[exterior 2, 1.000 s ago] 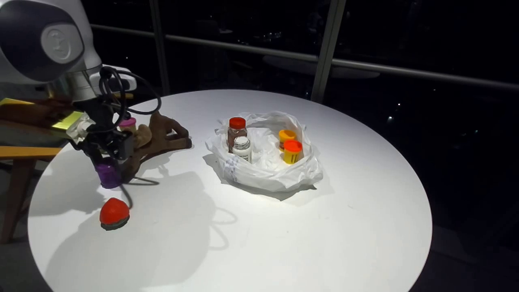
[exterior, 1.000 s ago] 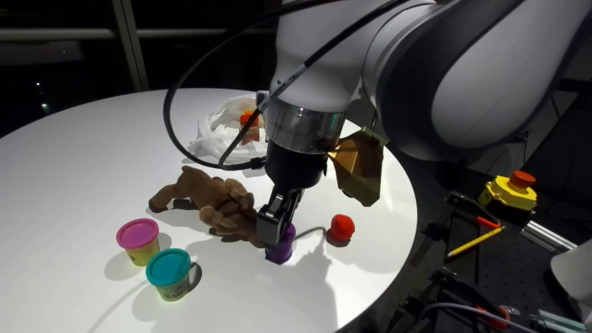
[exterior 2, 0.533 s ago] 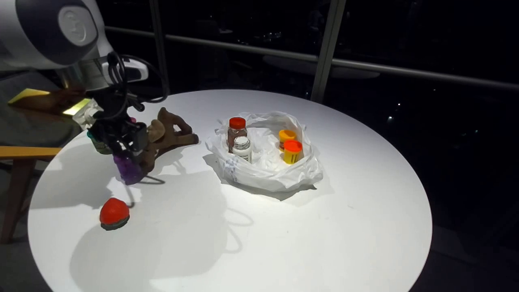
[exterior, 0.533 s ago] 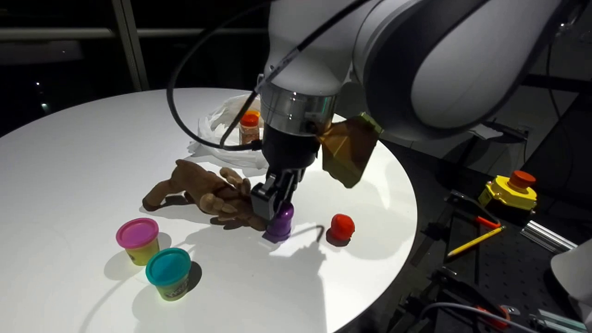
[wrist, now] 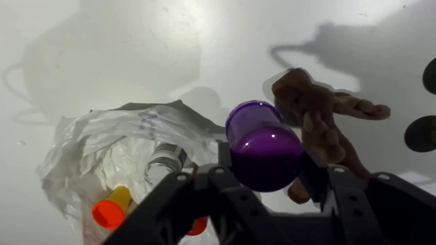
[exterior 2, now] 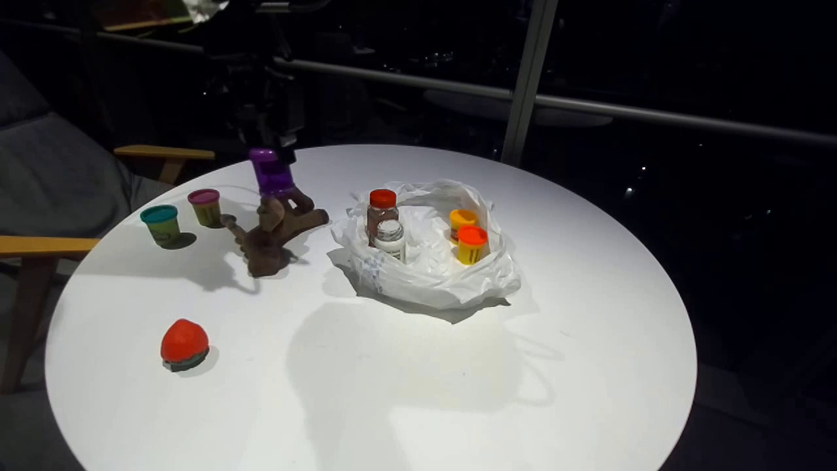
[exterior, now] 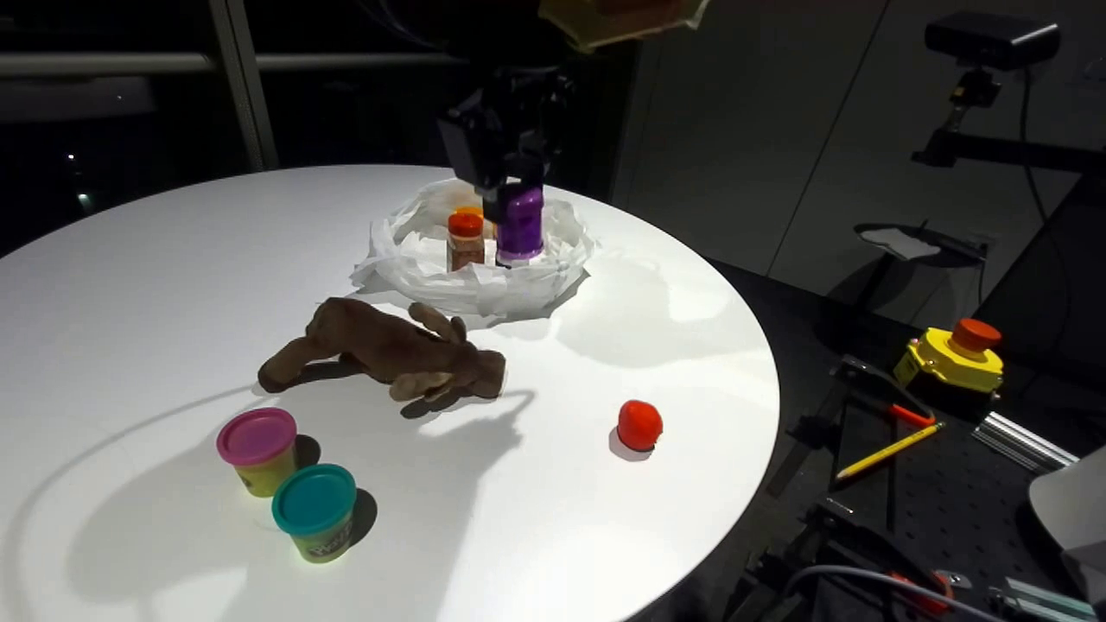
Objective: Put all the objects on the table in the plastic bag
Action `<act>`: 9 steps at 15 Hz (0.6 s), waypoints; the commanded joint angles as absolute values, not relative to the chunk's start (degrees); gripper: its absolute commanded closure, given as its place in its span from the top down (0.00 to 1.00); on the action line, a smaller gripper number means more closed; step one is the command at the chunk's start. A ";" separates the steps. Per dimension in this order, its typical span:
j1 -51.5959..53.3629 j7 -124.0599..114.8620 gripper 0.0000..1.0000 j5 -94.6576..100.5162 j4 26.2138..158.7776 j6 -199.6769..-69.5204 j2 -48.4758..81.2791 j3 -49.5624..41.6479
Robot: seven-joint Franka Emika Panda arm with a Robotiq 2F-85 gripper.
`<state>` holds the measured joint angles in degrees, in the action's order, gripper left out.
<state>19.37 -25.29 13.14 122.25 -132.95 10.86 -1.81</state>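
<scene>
My gripper [wrist: 267, 160] is shut on a clear purple cup [wrist: 265, 149], held up in the air with its rounded purple end toward the wrist camera. Below it the brown floppy toy [exterior 2: 265, 245] lies on the white table [exterior 2: 458, 405]. The plastic bag [exterior 2: 425, 284] stands open beside the toy, and inside are a red-capped jar [exterior 2: 382, 216], a white bottle [exterior 2: 391, 243] and two yellow cups with orange lids [exterior 2: 471, 245]. Still on the tabletop are a pink-lidded cup [exterior: 257, 445], a teal-lidded cup [exterior: 315, 510] and a red rounded object [exterior: 639, 425].
Past the round edge, a dark bench carries a yellow box with a red button [exterior: 950, 358] and a pencil [exterior: 890, 451]. A camera on a stand [exterior: 992, 39] is behind. A chair with wooden arms [exterior 2: 163, 154] sits close to the table.
The purple cup has risen off the table in my gripper and moved toward the bag. The toy has shifted and turned a little. Both lidded cups and the red object stayed put.
</scene>
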 commanded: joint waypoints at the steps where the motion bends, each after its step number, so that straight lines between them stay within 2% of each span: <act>1: 13.75 -20.04 0.25 11.73 113.83 -123.89 14.18 0.05; 9: 6.38 -21.20 0.25 10.05 109.26 -132.18 20.58 -2.00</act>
